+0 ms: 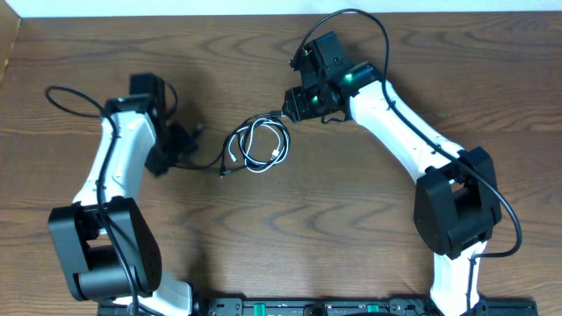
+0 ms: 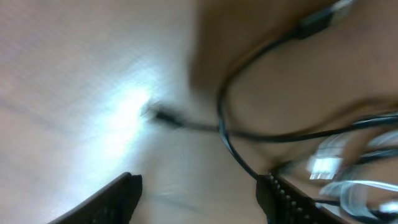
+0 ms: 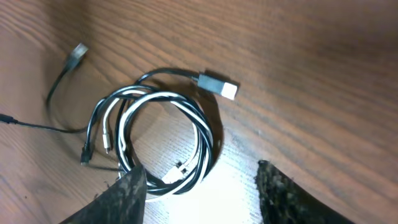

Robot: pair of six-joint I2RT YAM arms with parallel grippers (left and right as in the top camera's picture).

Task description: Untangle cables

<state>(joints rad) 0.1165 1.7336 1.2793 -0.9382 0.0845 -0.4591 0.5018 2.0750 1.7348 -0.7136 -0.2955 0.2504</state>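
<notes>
The cables point(image 1: 259, 145) lie on the wooden table point(image 1: 263, 228) as a small coil of white and black cords wound together. In the right wrist view the coil point(image 3: 161, 134) shows a silver-tipped plug point(image 3: 221, 87) and a black plug point(image 3: 78, 53) trailing off to the left. My right gripper point(image 3: 202, 186) is open just beside the coil, its left finger point(image 3: 124, 199) over the coil's near edge, with nothing held. My left gripper point(image 2: 199, 193) is open in a blurred view, with bare table between its fingers. A black cable point(image 2: 249, 134) runs past its right finger point(image 2: 286, 199). From overhead, the left gripper point(image 1: 186, 142) sits left of the coil and the right gripper point(image 1: 288, 105) at its upper right.
A white wall strip point(image 1: 176, 9) borders the table's far edge. A black base rail point(image 1: 307, 307) runs along the front edge. The left arm's own thick black wire point(image 1: 66, 96) loops out to the far left.
</notes>
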